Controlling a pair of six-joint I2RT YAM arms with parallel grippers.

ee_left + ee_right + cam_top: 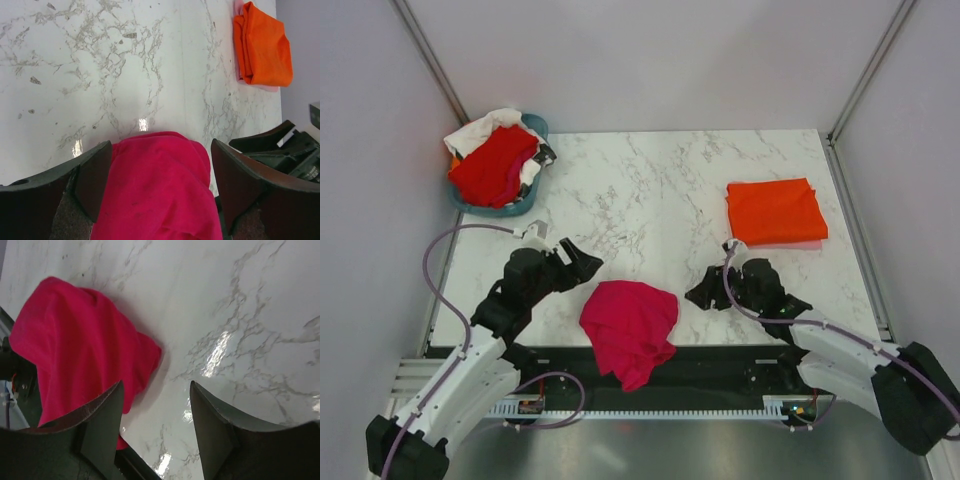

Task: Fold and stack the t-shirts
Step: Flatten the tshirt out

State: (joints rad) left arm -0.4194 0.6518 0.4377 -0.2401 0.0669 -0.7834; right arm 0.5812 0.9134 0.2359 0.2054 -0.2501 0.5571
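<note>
A crumpled magenta-pink t-shirt [628, 335] lies at the table's near edge, its lower part hanging over the edge. My left gripper [588, 262] hovers at its left, open; in the left wrist view the wide-spread fingers [95, 170] flank the shirt [155, 195] without pinching it. My right gripper [705, 288] is just right of the shirt, open, and in its wrist view there is bare marble between the jaws [156, 387], with the shirt [75, 340] to the left. A folded orange t-shirt [775, 210] lies at the right on a pale pink layer. It also shows in the left wrist view [262, 47].
A teal basket [512, 208] at the back left corner holds a red t-shirt [495, 165] and white cloth [485, 125]. White walls enclose the marble table [660, 190] on three sides. A black strip [720, 365] runs along the table's near edge.
</note>
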